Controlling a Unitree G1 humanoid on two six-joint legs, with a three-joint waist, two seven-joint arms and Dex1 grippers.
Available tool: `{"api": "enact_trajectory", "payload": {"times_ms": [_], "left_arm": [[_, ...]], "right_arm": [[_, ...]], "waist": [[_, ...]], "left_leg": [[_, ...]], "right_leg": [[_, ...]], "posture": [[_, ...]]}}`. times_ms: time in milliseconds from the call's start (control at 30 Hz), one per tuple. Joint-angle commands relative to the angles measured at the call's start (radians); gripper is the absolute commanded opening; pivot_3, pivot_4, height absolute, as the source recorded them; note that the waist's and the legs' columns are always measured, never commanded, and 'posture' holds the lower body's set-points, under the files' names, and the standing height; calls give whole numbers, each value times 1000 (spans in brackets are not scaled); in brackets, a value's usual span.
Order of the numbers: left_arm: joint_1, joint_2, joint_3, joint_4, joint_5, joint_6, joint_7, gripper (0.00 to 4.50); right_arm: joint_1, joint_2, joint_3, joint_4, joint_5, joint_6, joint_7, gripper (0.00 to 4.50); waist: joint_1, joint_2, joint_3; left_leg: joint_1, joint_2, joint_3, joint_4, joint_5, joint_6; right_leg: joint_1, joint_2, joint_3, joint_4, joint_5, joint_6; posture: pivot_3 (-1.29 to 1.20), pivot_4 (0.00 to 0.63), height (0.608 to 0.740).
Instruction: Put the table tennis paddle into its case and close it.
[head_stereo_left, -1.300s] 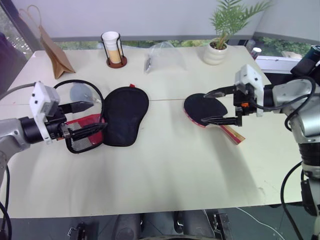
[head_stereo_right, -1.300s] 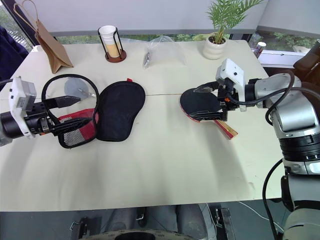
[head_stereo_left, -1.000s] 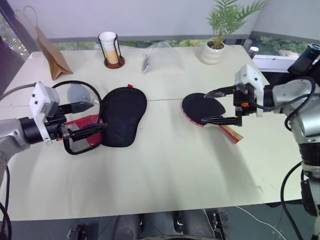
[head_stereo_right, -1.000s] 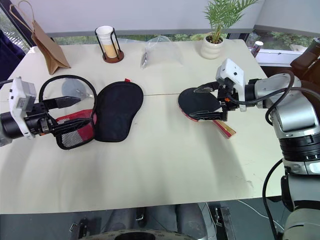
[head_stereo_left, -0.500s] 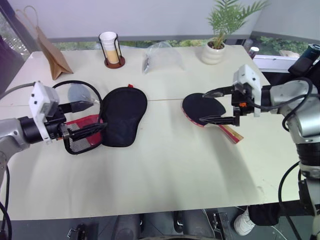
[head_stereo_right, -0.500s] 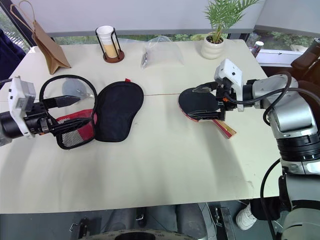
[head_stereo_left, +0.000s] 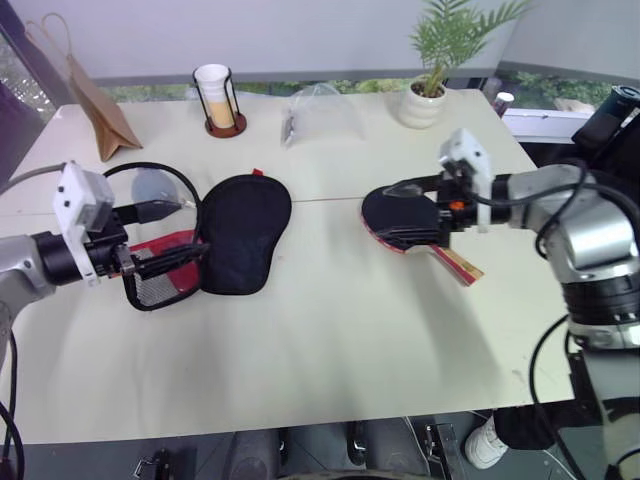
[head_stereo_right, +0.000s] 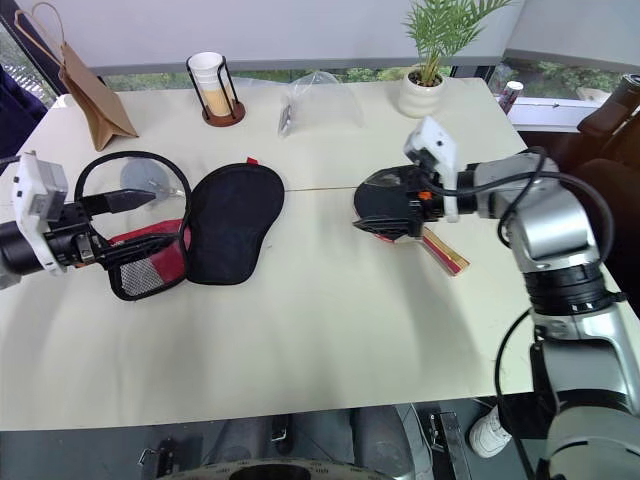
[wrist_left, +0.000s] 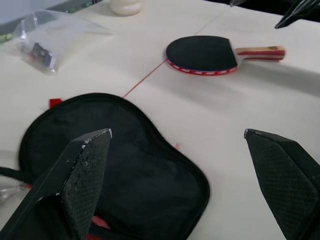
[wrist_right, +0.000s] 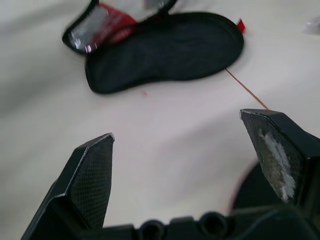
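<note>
Table tennis paddle (head_stereo_left: 405, 217) lies flat on the desk (head_stereo_left: 330, 320), handle toward the robot's right, not yet gripped. Right pincer (head_stereo_left: 395, 213) is spread wide over the blade, moving left toward the case. Case (head_stereo_left: 225, 235) lies unzipped and splayed well to the left; left pincer (head_stereo_left: 172, 236), also wide, sits at its open rim, probably to steady it for insertion.

black paddle (head_stereo_left: 405, 216) lying flat, red edge, tan handle, case (head_stereo_left: 225, 232) lying unzipped open, well apart
</note>
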Motion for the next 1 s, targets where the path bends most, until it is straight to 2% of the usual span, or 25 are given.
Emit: {"api": "enact_trajectory", "payload": {"times_ms": [33,200,367,600,767,1000], "left_arm": [[-36,25,38,34,22,-33,-3,4443],[-76,63,42,109,56,-58,-23,4443],[-93,73,42,120,66,-61,-29,4443],[-65,62,59,83,65,-43,-10,4443],[-44,56,76,48,54,-26,10,4443],[-23,49,95,11,50,-4,31,4443]], "right_arm": [[-47,110,77,-49,19,114,-68,4411],[-115,319,210,68,-70,199,-232,4411],[-151,483,267,197,-125,247,-349,4411],[-158,592,254,345,-162,272,-452,4411],[-203,684,203,496,-176,233,-520,4411],[-226,769,221,642,-253,106,-590,4411]], "waist": [[0,0,0],[1,0,0],[3,0,0],[-1,-1,-1],[-20,-2,-1],[-30,-2,-1]], "left_leg": [[0,0,0,0,0,0],[0,0,1,0,0,0],[-1,0,1,0,0,0],[-4,0,2,0,0,0],[-3,1,1,0,0,-1],[-3,1,1,0,0,-1]], "right_leg": [[0,0,0,0,0,0],[-1,0,0,0,0,0],[-1,0,0,0,0,0],[-2,0,0,0,1,1],[-4,1,0,3,2,3],[-4,1,0,3,2,3]], "posture": [[0,150,740],[0,150,740],[0,150,740],[0,150,740],[0,150,740],[0,150,740]]}}
